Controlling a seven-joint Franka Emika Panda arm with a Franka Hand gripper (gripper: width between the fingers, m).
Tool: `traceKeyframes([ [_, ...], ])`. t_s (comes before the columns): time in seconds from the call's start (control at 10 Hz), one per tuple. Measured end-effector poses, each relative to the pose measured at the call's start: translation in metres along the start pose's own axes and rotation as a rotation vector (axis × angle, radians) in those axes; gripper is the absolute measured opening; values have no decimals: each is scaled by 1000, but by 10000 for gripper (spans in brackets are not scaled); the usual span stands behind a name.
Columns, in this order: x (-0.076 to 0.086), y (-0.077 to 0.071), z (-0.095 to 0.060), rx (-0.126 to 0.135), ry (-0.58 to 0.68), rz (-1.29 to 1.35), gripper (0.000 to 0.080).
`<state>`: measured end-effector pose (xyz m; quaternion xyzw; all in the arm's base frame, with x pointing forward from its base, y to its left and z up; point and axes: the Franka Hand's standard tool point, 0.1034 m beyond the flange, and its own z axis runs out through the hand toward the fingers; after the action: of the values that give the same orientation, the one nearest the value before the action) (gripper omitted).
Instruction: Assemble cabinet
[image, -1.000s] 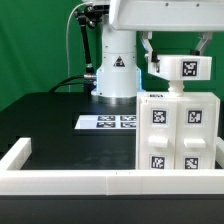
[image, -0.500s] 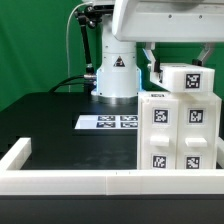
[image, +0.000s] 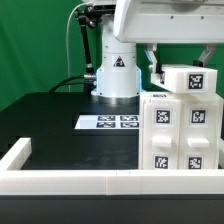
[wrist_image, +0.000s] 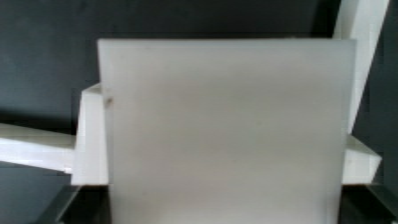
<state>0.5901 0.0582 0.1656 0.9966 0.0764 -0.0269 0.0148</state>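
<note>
The cabinet (image: 180, 130) is a large white box with several black-and-white tags on its face, standing at the exterior view's right near the front wall. My gripper (image: 186, 66) is right above it, shut on a white tagged panel piece (image: 190, 80) that rests on or just over the cabinet's top; I cannot tell if they touch. In the wrist view the panel piece (wrist_image: 217, 130) fills most of the picture between my dark fingers (wrist_image: 57, 205), with my gripper (wrist_image: 217, 205) closed around it. White cabinet parts (wrist_image: 36, 150) show below it.
The marker board (image: 108, 122) lies flat on the black table in front of the robot base (image: 117, 75). A long low white border wall (image: 70, 181) runs along the front and turns back at the left corner (image: 18, 152).
From one second ago the gripper has brought the panel piece down and toward the exterior view's right, onto the cabinet's top. Over the last half second it has barely moved.
</note>
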Motion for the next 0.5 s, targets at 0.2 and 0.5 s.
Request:
traceKeyframes([
  [0.2, 0, 0, 0, 0, 0, 0, 560],
  [0.5, 0, 0, 0, 0, -1, 0, 751],
])
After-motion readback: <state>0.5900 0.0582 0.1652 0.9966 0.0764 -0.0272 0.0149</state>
